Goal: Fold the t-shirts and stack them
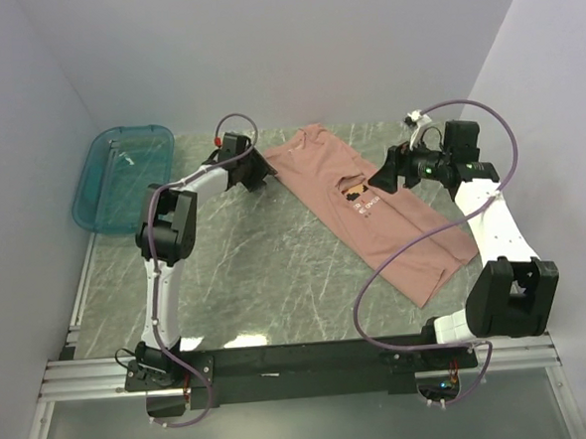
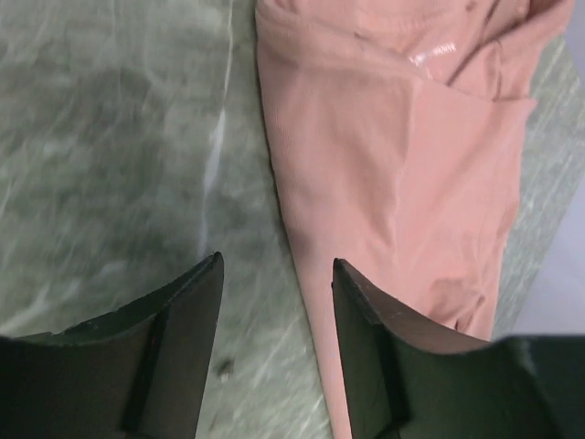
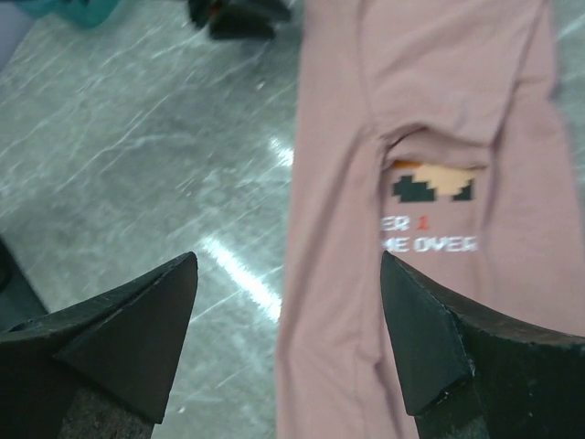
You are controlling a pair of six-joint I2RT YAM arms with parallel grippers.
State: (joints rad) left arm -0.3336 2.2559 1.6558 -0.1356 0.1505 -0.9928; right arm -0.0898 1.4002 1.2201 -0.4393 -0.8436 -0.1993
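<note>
A dusty-pink t-shirt (image 1: pixel 372 210) lies on the grey marbled table, folded lengthwise into a long strip running from back centre to front right. Its pixel-art print and white text show through a gap in the fold (image 3: pixel 430 206). My left gripper (image 1: pixel 260 174) is open and empty, hovering at the shirt's far-left edge (image 2: pixel 384 183), with its jaws straddling the cloth edge. My right gripper (image 1: pixel 380 177) is open and empty above the shirt's middle, with the shirt's left edge between its jaws in the right wrist view (image 3: pixel 288 274).
A teal translucent tray (image 1: pixel 121 175) sits at the back left corner. White walls enclose the table on the left, back and right. The left gripper also shows at the top of the right wrist view (image 3: pixel 239 16).
</note>
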